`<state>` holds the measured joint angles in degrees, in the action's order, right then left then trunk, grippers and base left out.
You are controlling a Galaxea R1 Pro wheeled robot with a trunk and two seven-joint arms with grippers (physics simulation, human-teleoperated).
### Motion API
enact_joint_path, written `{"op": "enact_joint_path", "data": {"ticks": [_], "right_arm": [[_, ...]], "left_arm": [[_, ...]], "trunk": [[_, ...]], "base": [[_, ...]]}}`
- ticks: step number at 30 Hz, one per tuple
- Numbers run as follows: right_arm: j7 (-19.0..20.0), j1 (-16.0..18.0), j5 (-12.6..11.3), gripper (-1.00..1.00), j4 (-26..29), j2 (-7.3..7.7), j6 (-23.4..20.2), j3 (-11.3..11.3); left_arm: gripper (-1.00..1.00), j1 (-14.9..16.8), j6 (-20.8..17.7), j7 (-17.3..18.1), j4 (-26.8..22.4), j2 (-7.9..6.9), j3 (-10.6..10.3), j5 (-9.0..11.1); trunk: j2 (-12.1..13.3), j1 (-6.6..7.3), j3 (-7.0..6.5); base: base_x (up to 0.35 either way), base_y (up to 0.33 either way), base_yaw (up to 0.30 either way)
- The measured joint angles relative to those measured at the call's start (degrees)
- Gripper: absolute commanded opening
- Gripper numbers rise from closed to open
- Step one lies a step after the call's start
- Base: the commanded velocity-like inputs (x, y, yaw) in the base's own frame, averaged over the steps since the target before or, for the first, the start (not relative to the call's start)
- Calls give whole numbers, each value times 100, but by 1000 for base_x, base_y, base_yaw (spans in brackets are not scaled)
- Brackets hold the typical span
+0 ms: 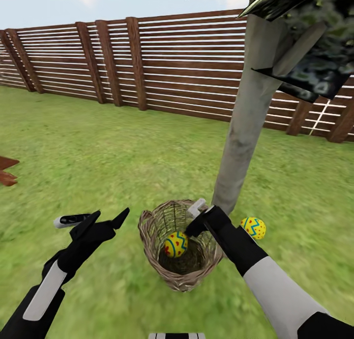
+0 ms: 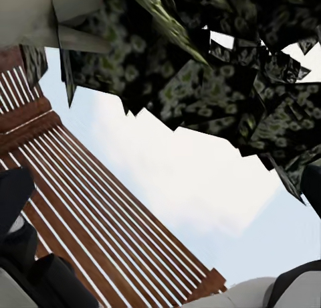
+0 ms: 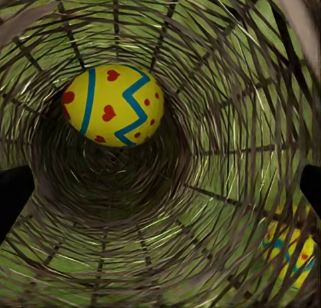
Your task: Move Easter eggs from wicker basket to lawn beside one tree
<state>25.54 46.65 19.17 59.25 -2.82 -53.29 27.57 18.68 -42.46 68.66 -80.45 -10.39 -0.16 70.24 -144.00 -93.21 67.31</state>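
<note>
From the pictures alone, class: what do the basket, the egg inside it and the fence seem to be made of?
Basket: woven brown-grey twigs or wicker, matt; grass shows through its open weave. Egg: smooth, painted-looking yellow shell with blue zigzags and red hearts; material unclear, perhaps plastic. Fence: brown wooden slats on thicker posts, looking stained.

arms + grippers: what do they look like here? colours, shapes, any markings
The right arm has a white forearm shell ending in a black wrist. The left arm shows a pale grey-white panel along a black forearm. The left gripper has two slim, pointed black fingers, with a white-and-black cylindrical part beside it. The right gripper is black with a pale grey piece at its tip. No cables or markings visible.
</note>
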Motion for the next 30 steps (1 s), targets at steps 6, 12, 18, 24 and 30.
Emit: {"op": "enact_joint_path", "data": {"ticks": [6, 12, 18, 24, 30], "right_arm": [[-17, 0, 0, 100, -4, -1, 9, 26], [-26, 0, 0, 100, -47, -4, 8, 43], [-29, 0, 0, 100, -53, -1, 17, 45], [-35, 0, 0, 100, -59, -1, 17, 45], [-36, 0, -1, 100, -70, -27, 20, 52]], "left_arm": [[100, 0, 51, 6, -2, -5, 2, 8], [100, 0, 52, 7, -3, -5, 1, 8], [100, 0, 52, 8, -4, -5, 1, 8], [100, 0, 52, 8, -4, -5, 1, 8], [100, -4, 52, 13, 0, -5, 1, 8]], "trunk": [[0, 0, 0], [0, 2, 5], [0, 2, 19], [0, 2, 33], [0, 3, 47]], "base": [[-153, -249, 290], [-27, -320, 293], [-1, -335, 292], [36, -335, 292], [113, -323, 292]]}}
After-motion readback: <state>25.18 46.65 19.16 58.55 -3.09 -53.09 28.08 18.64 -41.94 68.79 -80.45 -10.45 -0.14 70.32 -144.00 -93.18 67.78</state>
